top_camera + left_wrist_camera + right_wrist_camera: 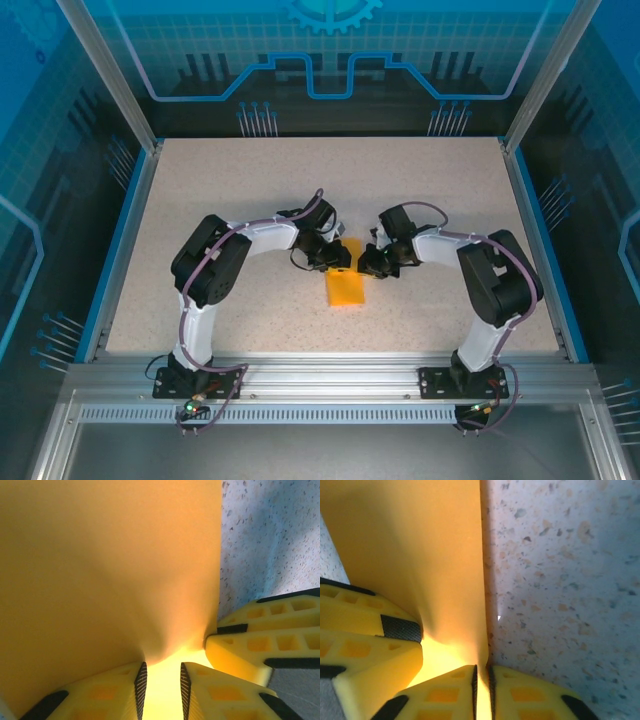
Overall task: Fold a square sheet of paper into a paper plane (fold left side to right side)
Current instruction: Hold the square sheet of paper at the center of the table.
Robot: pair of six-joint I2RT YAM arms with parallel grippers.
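The square sheet of paper [346, 290] lies on the table as a small bright orange rectangle between my two grippers. My left gripper [338, 258] is at its left edge. In the left wrist view the left gripper [161, 680] stands open, pads clearly apart, with paper [110, 565] showing through the gap and bulging up ahead. My right gripper [366, 264] is at the sheet's far right edge. Seen from the right wrist, the right gripper [483, 677] has a narrow gap between its pads, and the paper's [420, 545] right edge runs into it.
The speckled table [250, 190] is bare around the sheet, with blue rails and glass walls on the left, right and far sides. The two grippers are nearly touching: the right fingers [260, 645] show beside the left gripper, and the left fingers [365, 630] beside the right.
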